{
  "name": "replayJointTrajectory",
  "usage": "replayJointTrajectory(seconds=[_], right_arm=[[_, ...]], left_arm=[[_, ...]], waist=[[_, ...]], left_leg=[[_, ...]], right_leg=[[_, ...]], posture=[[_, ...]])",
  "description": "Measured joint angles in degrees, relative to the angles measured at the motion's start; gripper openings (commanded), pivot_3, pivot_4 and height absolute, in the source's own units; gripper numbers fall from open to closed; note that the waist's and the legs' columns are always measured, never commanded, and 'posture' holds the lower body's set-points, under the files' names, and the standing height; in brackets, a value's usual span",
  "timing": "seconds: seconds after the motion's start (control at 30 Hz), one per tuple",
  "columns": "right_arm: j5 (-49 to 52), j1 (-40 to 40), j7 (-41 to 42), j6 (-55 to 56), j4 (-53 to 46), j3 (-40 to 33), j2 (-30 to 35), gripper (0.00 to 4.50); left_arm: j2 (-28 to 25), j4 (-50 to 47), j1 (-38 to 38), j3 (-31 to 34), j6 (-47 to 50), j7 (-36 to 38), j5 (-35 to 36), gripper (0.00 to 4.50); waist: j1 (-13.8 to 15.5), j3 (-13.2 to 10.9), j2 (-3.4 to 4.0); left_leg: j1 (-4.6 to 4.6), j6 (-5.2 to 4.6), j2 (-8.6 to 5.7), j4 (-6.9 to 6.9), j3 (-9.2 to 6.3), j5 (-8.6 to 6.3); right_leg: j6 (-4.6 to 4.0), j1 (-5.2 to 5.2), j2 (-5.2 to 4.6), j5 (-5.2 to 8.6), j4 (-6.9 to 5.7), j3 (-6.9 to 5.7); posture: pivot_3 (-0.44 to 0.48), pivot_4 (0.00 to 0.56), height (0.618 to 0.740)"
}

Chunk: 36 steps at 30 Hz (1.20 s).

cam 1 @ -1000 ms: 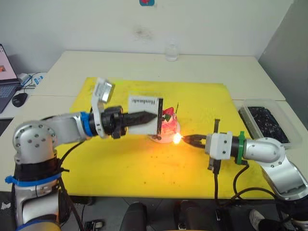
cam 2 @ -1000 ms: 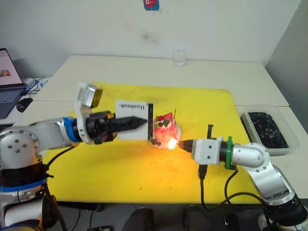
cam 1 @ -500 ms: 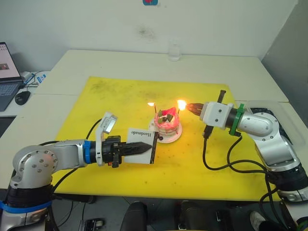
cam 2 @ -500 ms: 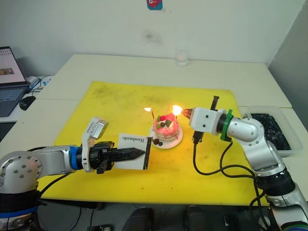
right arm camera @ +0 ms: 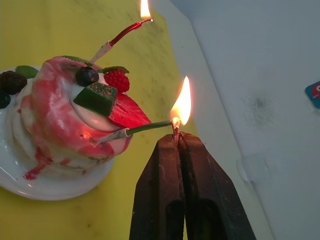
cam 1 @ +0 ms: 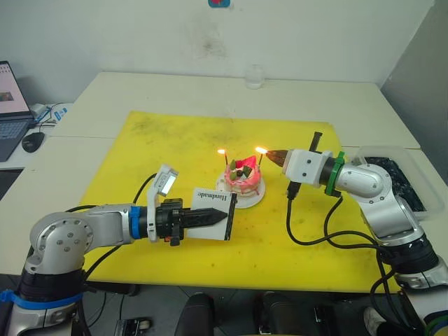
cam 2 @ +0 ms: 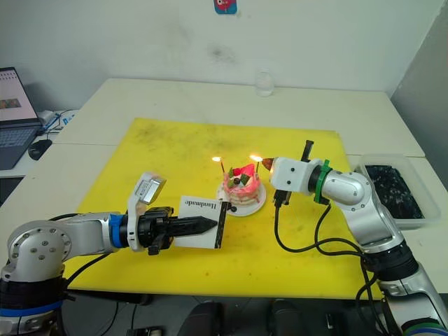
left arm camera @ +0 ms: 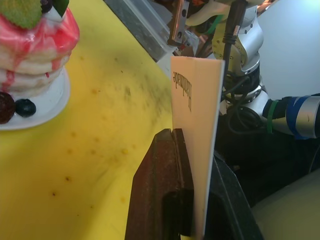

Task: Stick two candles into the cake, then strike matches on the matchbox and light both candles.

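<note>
**Flames on both candles, right claw at the cake**

Cake point(cam 1: 244, 176) sits on its white plate point(cam 1: 253, 198) near the middle of the yellow mat point(cam 1: 175, 140), which covers part of the worktop point(cam 1: 175, 91). You have two candles stuck in it, both burning: one point(right arm camera: 120, 38) leans out toward the cake's 11 o'clock, the other point(right arm camera: 145, 128) toward its 1 o'clock.

Your right claw point(cam 1: 270, 154) is at the cake's 2 o'clock, tips right at the second candle's flame. In the right wrist view the fingers point(right arm camera: 165, 165) are pressed together on a short dark stub of match point(right arm camera: 175, 131); that stub meets the candle tip where the flame sits. You can't tell from the frames which of the two carries the flame.

Your left claw point(cam 1: 222, 216) is at the cake's 7 o'clock, clamped on the matchbox point(cam 1: 211, 204). Box stands on edge, "Handmade" face toward the camera, dark strip on the side nearest the cake, close to the plate but not touching it.

Also on the worktop: clear glass point(cam 1: 253, 76) at 12 o'clock, far edge; plastic tray point(cam 1: 406, 164) with dark contents at 3 o'clock, off the mat; laptop point(cam 1: 8, 98) and mouse point(cam 1: 29, 143) at 9 o'clock.
</note>
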<state>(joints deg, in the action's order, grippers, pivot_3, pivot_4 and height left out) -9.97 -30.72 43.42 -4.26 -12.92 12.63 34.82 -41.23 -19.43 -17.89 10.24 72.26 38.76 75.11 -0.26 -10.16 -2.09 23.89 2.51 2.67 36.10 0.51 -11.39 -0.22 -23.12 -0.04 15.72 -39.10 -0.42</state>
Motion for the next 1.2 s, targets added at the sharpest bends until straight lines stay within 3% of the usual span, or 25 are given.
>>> replayJointTrajectory(seconds=[1.2], right_arm=[[-2.29,-0.05,-1.41,1.83,1.88,-0.09,0.01,0.03]], left_arm=[[0.67,0.87,-0.52,-1.60,-0.51,0.00,-0.20,0.00]], waist=[[-0.01,0.00,0.00]], left_leg=[[0.00,0.00,0.00,0.00,0.00,0.00]], right_leg=[[0.00,0.00,0.00,0.00,0.01,0.00]], posture=[[0.000,0.150,0.740]])
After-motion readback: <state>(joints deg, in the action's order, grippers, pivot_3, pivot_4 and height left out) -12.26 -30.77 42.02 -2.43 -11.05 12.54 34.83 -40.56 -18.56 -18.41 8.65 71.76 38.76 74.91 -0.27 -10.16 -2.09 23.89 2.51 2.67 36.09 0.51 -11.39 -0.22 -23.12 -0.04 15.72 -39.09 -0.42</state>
